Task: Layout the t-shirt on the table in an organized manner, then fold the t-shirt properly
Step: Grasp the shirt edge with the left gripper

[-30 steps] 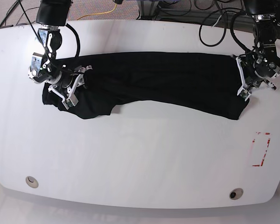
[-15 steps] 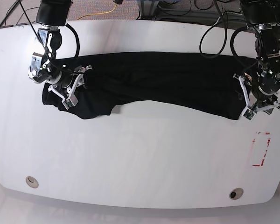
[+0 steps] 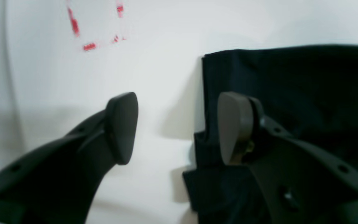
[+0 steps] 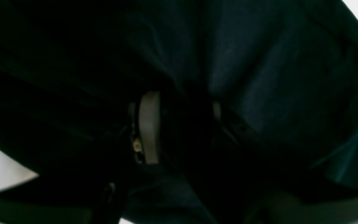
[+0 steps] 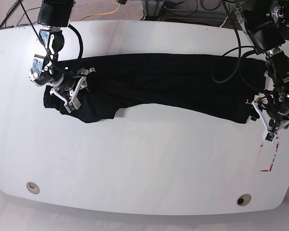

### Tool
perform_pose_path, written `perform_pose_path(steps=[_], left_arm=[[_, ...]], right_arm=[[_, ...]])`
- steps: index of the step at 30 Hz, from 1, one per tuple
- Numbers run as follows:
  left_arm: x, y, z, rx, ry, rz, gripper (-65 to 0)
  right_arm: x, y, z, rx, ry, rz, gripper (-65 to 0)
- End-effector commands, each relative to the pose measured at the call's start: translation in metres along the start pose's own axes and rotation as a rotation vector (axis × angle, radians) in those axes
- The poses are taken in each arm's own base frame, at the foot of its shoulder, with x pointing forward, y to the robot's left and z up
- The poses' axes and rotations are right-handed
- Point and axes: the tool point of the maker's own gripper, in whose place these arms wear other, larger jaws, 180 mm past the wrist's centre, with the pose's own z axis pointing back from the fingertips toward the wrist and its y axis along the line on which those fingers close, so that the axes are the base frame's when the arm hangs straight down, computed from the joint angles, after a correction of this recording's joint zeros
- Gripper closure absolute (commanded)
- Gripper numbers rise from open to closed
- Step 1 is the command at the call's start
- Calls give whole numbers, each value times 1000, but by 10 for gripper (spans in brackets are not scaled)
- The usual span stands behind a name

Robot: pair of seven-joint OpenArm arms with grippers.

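Base view shows the t-shirt (image 5: 159, 86), matte black and limp, bunched in a long band across the glossy white worktop (image 5: 144, 163). It should drape and slip; hems and corners are the best holds. The left end effector (image 3: 176, 127) gapes wide beside its edge. The right end effector (image 4: 179, 124) seemingly pinches fabric.

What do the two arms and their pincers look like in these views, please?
Both arms are black with loose black cables looping from them. In the base view, the right pincer and the left pincer sit in white frames with bare metal parts. Close up, the left pincer's fingers are dark, matte and curved, ending in rounded grey pads; a pale grey pad shows at the right wrist.
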Motion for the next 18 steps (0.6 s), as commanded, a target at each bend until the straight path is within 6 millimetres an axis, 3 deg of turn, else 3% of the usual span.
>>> perform_pose_path(steps=[1,11,18], left_arm=[[23,4,-3,-14,-87,22,-382],[24,-7,-38,-114,-91,112,-382],[13,-19,-55,-167,-86,160,-382]], right_arm=[[1,-6,3,-21,14,15,-193],[1,-6,3,-21,14,15,-193],[2,-6,3,-20,13,14,-193]])
